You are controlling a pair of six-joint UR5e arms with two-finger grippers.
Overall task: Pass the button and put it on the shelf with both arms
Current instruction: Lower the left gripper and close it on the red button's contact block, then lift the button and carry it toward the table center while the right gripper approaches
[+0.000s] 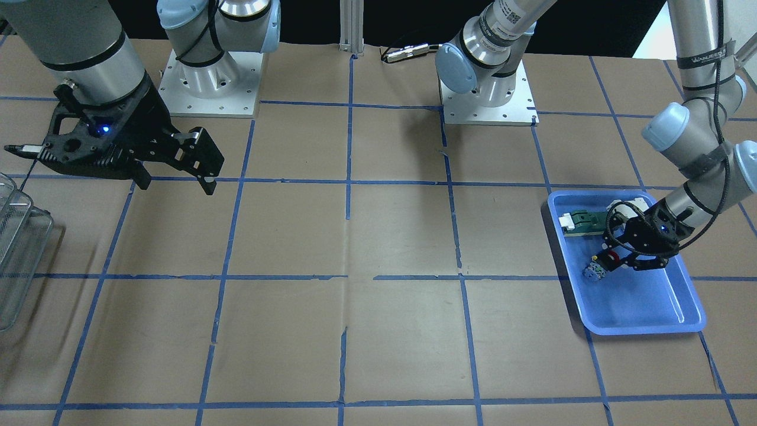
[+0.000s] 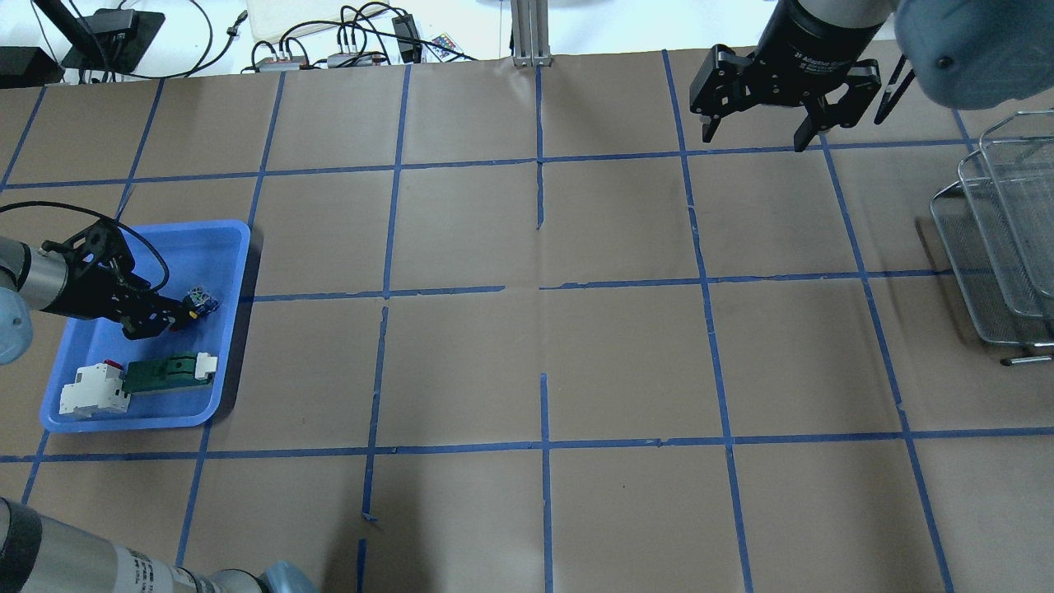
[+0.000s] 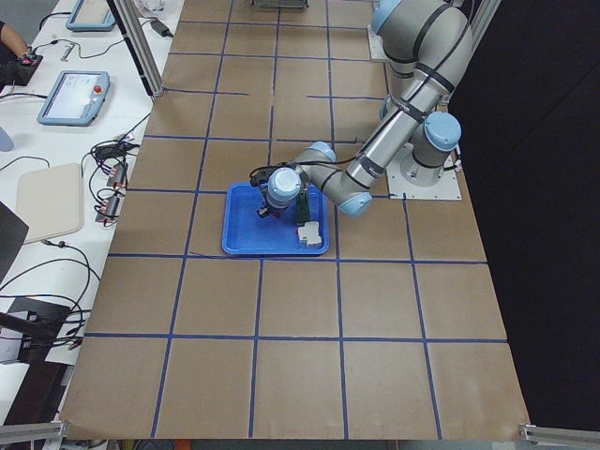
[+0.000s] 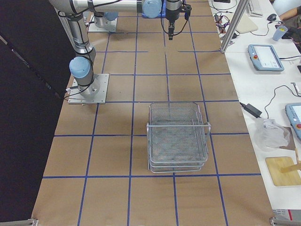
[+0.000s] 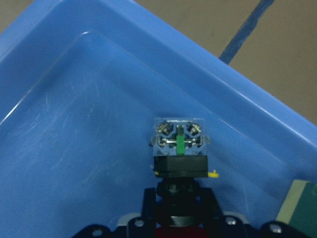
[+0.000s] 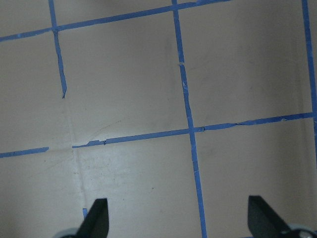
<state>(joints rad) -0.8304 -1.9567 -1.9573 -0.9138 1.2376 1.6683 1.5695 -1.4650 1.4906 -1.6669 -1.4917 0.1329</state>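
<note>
Overhead exterior: left pincer (image 2: 181,316) grips button (image 2: 201,300) (lettering (image 2: 825,63) blurred).

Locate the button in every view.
Front-facing: button right, in blue tray, gripped by left end effector.
Overhead: button left, in tray.
Exterior left: too small to tell, under left arm.
Exterior right: absent.
Left wrist: button centre.
Right wrist: absent.
Landmark: blue tray.

Wide open table (image 2: 576,362) between blue tray (image 2: 123,422) and shelf (image 2: 980,280)
</note>
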